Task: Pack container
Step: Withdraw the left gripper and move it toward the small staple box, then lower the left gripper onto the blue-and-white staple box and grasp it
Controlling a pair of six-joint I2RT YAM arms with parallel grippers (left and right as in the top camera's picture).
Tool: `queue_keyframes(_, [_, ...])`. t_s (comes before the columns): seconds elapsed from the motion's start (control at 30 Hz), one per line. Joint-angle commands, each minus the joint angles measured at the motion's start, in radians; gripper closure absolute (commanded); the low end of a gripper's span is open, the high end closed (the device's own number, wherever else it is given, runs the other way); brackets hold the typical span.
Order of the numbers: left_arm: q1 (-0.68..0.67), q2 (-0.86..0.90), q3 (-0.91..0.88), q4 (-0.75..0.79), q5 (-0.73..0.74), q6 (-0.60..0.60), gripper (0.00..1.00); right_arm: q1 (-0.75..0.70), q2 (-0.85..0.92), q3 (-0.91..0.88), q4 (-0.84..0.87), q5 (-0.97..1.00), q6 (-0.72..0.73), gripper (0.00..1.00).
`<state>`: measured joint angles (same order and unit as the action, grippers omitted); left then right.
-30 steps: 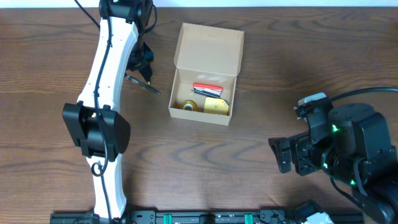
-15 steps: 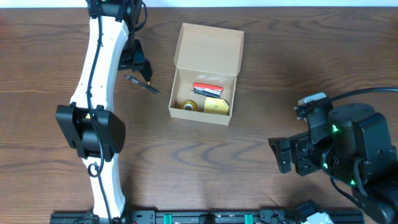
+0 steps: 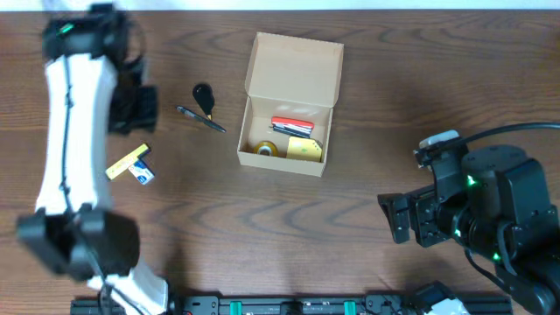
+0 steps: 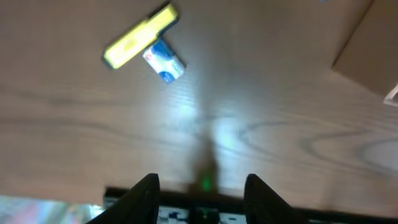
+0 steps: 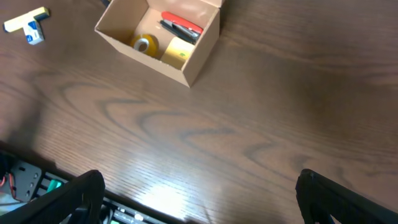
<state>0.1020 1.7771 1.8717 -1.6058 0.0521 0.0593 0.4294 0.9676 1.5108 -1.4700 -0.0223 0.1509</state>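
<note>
The container (image 3: 289,109) is an open tan cardboard box at the table's middle back, lid flap up. Inside lie a red item (image 3: 293,123), a tape roll (image 3: 265,148) and a yellow piece (image 3: 304,150). It also shows in the right wrist view, container (image 5: 155,37), and as a corner in the left wrist view, container (image 4: 373,50). My left gripper (image 4: 202,202) is open with nothing between its fingers, hovering left of the box near a yellow marker (image 4: 140,37). My right gripper (image 5: 202,199) stands wide open over bare wood at the front right.
A yellow marker (image 3: 127,162) and a small blue-and-white item (image 3: 144,175) lie at the left. A dark pen (image 3: 201,118) with a black rounded thing (image 3: 203,94) beside it lies just left of the box. The table's front rail (image 4: 205,214) is well in front of the left fingers.
My left arm has swung left and toward the front, away from the pen beside the box, uncovering the yellow marker and the blue-and-white item. The right arm has not moved.
</note>
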Motion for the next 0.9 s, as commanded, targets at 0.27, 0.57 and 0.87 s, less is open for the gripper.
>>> queue_keyframes(0.27, [0.087,-0.389,-0.474,0.143,0.028,0.024,0.42,-0.007,-0.001,0.013,-0.001,0.011,-0.01,0.01])
queue_keyframes(0.57, [0.087,-0.397,-0.739,0.461,0.046,-0.255,0.42,-0.007,-0.001,0.013,-0.001,0.011,-0.01,0.01])
queue_keyframes(0.87, [0.087,-0.39,-0.958,0.802,0.012,-0.411,0.42,-0.007,-0.001,0.013,-0.001,0.011,-0.01,0.01])
